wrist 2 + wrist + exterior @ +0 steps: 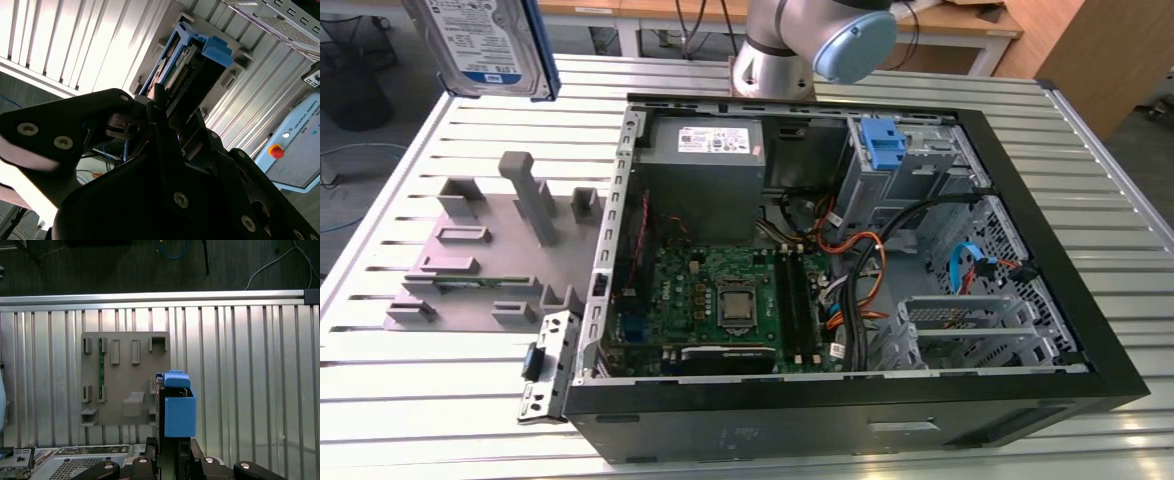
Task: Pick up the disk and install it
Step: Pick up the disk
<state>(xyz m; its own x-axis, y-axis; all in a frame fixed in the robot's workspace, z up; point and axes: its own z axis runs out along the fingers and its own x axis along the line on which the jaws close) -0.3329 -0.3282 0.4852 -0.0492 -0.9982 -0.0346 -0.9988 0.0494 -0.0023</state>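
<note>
We log the gripper (173,450) clamped on the disk (178,407), which hangs clear above the slatted surface (240,390). Below the gripper lies a grey fixture (125,375). The disk's label (478,40) is white with a blue band. An open case (827,410) sits off to one side.

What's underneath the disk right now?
In the first wrist view, the disk hangs over the edge of the grey fixture plate and the slatted table. The part of the plate directly beneath it is covered.
</note>
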